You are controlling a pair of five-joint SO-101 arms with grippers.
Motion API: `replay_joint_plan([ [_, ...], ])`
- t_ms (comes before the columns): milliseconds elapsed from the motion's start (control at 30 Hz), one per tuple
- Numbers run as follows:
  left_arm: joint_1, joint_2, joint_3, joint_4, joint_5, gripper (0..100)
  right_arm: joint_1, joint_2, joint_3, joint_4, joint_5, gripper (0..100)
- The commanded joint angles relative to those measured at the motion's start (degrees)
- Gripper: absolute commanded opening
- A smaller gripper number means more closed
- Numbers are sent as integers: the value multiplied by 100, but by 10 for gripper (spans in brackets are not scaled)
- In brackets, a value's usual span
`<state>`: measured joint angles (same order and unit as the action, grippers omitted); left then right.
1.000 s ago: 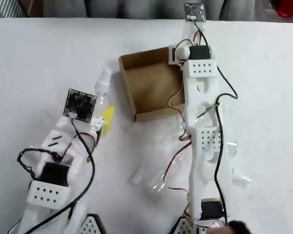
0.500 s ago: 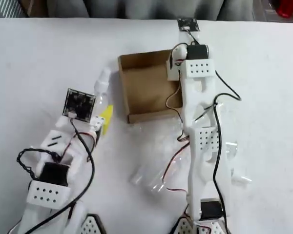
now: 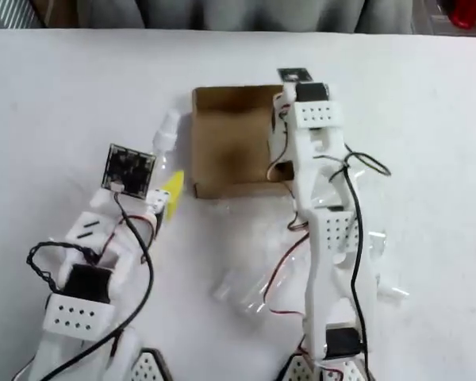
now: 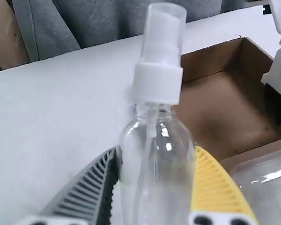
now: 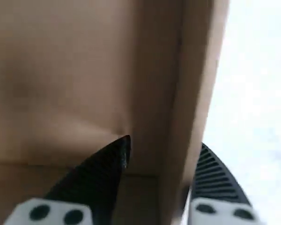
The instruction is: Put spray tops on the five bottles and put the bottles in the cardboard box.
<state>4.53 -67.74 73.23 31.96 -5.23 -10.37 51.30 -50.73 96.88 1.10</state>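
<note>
Just left of the cardboard box (image 3: pixel 230 151), your left gripper (image 4: pixel 155 157) clamps a spray-topped bottle (image 4: pixel 155 136), neck pointing away alongside the box; your right gripper (image 5: pixel 164 145) pinches the box's right wall.

No readable txt, labels or nos. in any view.
</note>
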Motion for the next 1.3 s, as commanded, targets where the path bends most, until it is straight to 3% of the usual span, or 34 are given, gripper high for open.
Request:
replay_joint_plan([
  [0, -40, 13, -352, -158, 70, 21, -426, -936, 475, 198, -211, 163],
  [167, -40, 13, -352, -141, 70, 21, -927, -1305, 897, 84, -211, 163],
  [567, -40, 4, -352, -123, 70, 21, -734, -1059, 888, 66, 334, 199],
  [667, -40, 4, -352, -123, 70, 21, -752, -1033, 888, 31, 422, 98],
  [733, -40, 4, -352, -123, 70, 21, -752, -1033, 888, -75, 774, 4],
  [800, -40, 4, -352, -114, 70, 21, -716, -1033, 888, -119, 1143, 43],
  [1067, -40, 4, -352, -114, 70, 21, -629, -1086, 888, -75, 2681, 18],
  [1133, -40, 13, -352, -114, 70, 21, -620, -1086, 888, -40, 2567, 18],
  [1267, -40, 13, -352, -114, 70, 21, -620, -1086, 897, 31, 1284, 18],
])
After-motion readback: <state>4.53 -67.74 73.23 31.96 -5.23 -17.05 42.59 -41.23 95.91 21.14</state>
